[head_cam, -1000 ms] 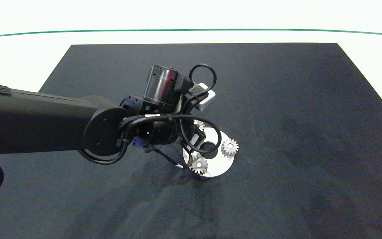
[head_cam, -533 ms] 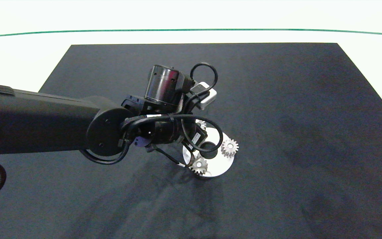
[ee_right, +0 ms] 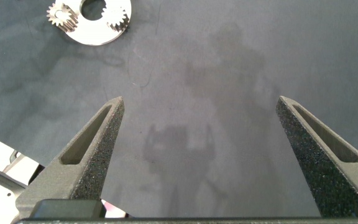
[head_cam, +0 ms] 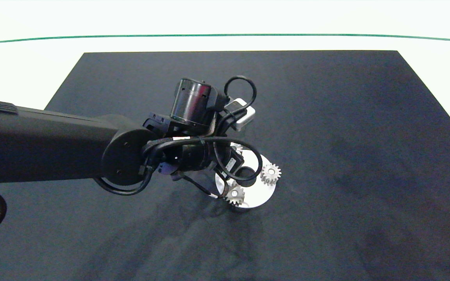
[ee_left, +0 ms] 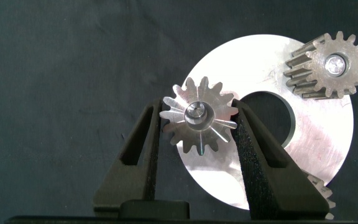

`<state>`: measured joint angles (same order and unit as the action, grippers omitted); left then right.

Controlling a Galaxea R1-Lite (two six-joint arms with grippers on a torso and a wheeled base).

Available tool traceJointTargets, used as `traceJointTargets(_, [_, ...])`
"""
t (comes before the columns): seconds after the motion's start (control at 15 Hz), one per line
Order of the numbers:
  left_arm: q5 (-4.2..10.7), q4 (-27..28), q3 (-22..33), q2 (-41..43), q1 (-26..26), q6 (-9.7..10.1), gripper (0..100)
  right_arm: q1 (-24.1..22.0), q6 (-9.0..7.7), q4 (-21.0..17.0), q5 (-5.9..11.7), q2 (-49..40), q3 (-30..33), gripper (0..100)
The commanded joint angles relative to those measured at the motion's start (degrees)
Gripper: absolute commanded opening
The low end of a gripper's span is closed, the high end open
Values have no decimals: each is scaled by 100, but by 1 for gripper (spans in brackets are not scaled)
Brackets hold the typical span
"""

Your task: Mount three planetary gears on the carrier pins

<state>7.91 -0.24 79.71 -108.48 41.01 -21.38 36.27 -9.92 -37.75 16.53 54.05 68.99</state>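
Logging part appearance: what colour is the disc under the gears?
The disc is shiny silver-white; the left wrist view shows it best.

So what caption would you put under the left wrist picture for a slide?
Left gripper closed on a planetary gear held over a carrier pin of the white disc, beside an installed gear.

Mat was black, tabletop white with a thin green line; gears silver-grey, disc bright white-silver.
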Motion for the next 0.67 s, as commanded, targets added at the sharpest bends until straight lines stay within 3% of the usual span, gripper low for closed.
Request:
traceJointTargets(0.07, [9,-2,-9,3,4,-6,1,3,-10,-21,8,9,1,100])
traceJointTargets(0.67, [9,-2,-9,-6,21,2,1,3,-10,-21,8,18,1,100])
